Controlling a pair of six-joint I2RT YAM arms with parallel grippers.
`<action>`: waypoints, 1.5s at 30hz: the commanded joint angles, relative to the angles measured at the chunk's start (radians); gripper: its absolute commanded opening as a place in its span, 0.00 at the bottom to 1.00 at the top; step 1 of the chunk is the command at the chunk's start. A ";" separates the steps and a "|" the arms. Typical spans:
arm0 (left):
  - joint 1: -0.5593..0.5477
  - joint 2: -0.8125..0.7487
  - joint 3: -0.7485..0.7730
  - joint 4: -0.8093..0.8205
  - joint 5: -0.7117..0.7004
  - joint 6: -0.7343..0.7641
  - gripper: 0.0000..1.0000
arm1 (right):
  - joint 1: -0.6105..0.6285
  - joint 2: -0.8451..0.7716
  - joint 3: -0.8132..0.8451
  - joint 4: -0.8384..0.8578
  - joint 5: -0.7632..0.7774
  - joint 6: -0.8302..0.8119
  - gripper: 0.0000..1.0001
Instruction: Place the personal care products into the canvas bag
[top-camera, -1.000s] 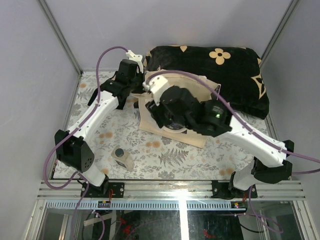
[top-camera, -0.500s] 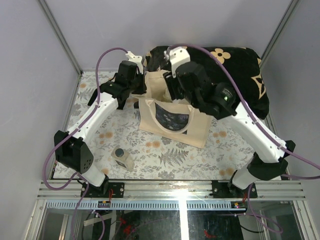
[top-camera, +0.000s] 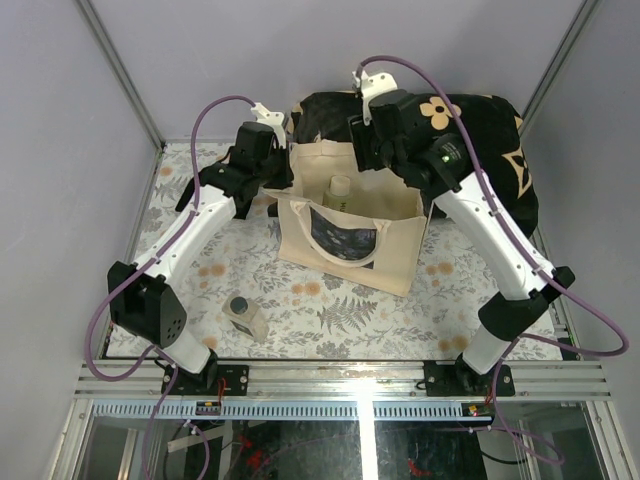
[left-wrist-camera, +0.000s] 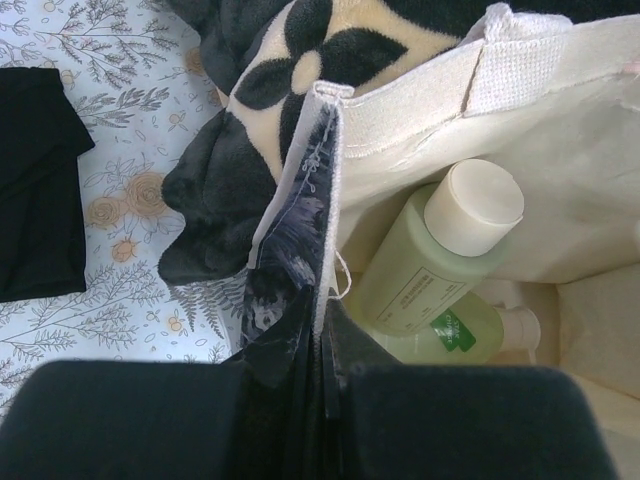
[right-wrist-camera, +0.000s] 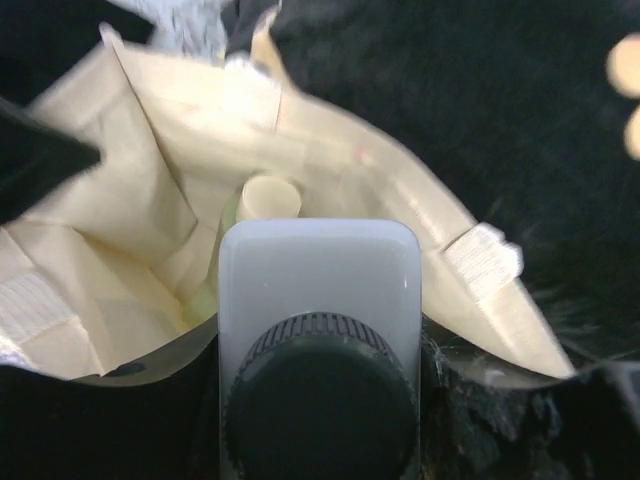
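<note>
The canvas bag (top-camera: 395, 255) stands open on the table, its dark floral panel facing front. My left gripper (top-camera: 274, 184) is shut on the bag's left rim (left-wrist-camera: 322, 180), holding it open. Two pale green bottles (left-wrist-camera: 430, 270) (left-wrist-camera: 478, 335) with beige caps lie inside; one shows in the top view (top-camera: 338, 190). My right gripper (top-camera: 368, 158) is above the bag's far rim, shut on the white bottle with a dark cap (right-wrist-camera: 318, 285). The squat clear-tan bottle (top-camera: 246, 316) lies on the table at the front left.
The black cushion with beige flowers (top-camera: 470, 150) lies behind and to the right of the bag, touching it. A black cloth (left-wrist-camera: 35, 190) lies on the floral table cover (top-camera: 340, 310) left of the bag. Grey walls close in the back and sides.
My right arm has swung from over the bag's front back to above its far rim, uncovering the open bag. The left arm has not moved.
</note>
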 joint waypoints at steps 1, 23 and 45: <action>0.014 -0.035 -0.006 0.091 0.014 0.011 0.00 | 0.002 -0.043 -0.114 0.099 -0.053 0.067 0.00; 0.014 -0.055 -0.004 0.092 0.032 0.019 0.00 | -0.005 0.060 -0.460 0.302 -0.137 0.080 0.20; 0.014 -0.050 -0.003 0.084 0.050 0.016 0.00 | -0.014 -0.010 -0.287 0.098 -0.098 0.043 0.96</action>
